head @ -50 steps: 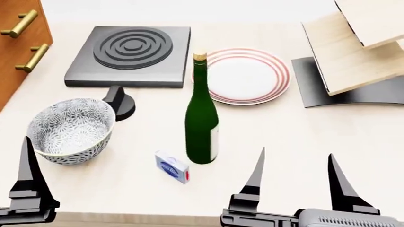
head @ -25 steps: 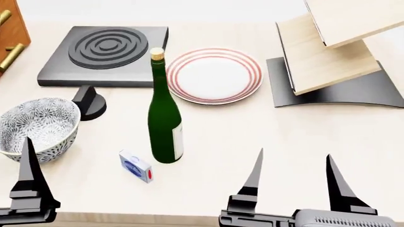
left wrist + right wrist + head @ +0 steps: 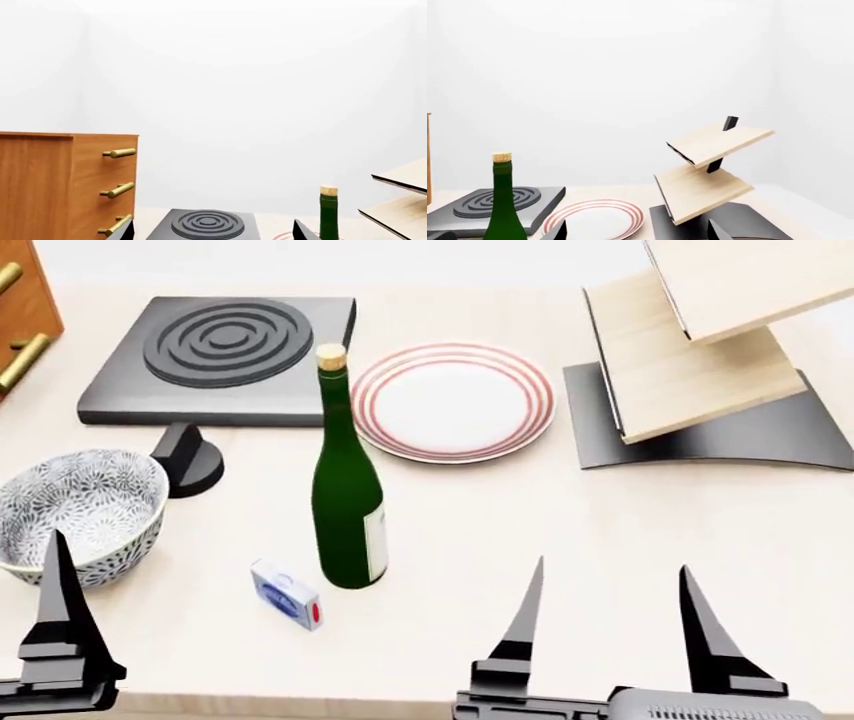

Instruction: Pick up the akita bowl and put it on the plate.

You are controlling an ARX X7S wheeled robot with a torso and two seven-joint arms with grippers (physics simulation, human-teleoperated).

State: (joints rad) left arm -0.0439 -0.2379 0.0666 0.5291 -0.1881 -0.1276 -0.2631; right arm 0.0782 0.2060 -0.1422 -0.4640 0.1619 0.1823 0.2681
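The akita bowl (image 3: 83, 512), white with a dense grey floral pattern, stands upright near the table's front left. One finger (image 3: 60, 615) of my left gripper rises just in front of it, not touching it. In the left wrist view my left gripper (image 3: 212, 233) is open, its tips wide apart and nothing between them. The plate (image 3: 454, 400), white with red rings, lies at the middle back and also shows as the plate (image 3: 597, 220) in the right wrist view. My right gripper (image 3: 611, 590) hovers open and empty at the front right.
A green wine bottle (image 3: 347, 495) stands between bowl and plate. A small blue-white box (image 3: 287, 595) lies by its base. Behind are a grey stove burner (image 3: 220, 345) with a black knob (image 3: 187, 460), a tilted wooden rack (image 3: 707, 350) and a wooden drawer cabinet (image 3: 20, 310).
The head view swung right over the first half second, so bowl, bottle and plate slid left in it. Since then the right gripper has edged slightly left; nothing was grasped.
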